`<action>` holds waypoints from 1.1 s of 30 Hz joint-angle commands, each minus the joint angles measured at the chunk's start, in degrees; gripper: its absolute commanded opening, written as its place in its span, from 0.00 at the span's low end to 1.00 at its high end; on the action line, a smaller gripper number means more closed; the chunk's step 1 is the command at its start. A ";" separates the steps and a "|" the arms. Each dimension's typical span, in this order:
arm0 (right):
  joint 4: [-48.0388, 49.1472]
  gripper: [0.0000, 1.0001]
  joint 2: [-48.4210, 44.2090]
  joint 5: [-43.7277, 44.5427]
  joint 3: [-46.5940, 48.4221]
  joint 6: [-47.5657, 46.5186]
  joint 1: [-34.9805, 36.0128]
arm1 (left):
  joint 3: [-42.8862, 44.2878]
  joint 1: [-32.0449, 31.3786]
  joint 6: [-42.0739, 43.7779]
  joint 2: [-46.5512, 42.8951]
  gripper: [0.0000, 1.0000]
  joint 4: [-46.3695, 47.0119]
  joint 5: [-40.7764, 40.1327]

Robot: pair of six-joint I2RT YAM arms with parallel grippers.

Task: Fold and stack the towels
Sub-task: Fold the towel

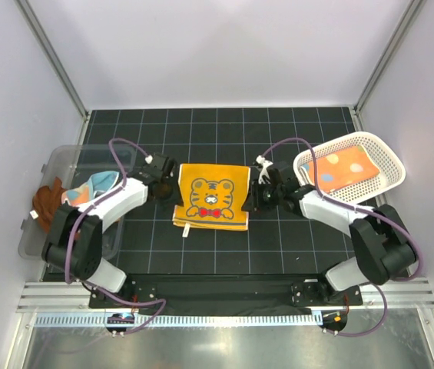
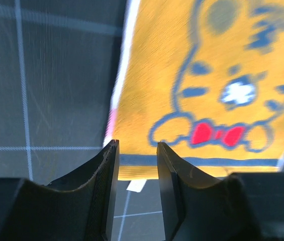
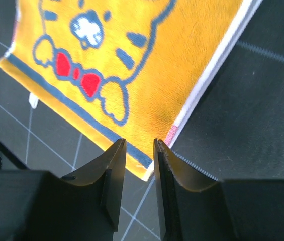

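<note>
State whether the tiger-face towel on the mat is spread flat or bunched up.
Spread flat: the tiger-face towel lies smooth on the mat, whole face showing. Whether it is doubled over: cannot tell.

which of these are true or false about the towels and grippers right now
1. The tiger towel lies on the black mat between the left gripper and the right gripper. True.
2. The left gripper is clamped on the tiger towel. False: its jaws stand apart with nothing between them, and so do the right gripper's.
3. The white basket holds a polka-dot towel. True.
4. The rust-brown towel lies in the white basket. False: it is at the clear bin on the left side of the table, and the basket is on the right.
</note>
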 commanded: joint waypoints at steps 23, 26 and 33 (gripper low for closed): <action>-9.52 0.31 19.35 0.50 30.02 -10.91 -4.71 | 24.33 5.00 13.49 15.33 0.42 4.40 6.27; -12.78 0.30 25.42 -3.36 36.97 -14.17 -5.59 | 27.42 5.62 15.44 19.83 0.40 3.70 8.16; -11.91 0.30 33.51 -5.22 40.87 -13.83 -9.01 | 31.63 6.85 16.41 28.71 0.40 3.35 8.51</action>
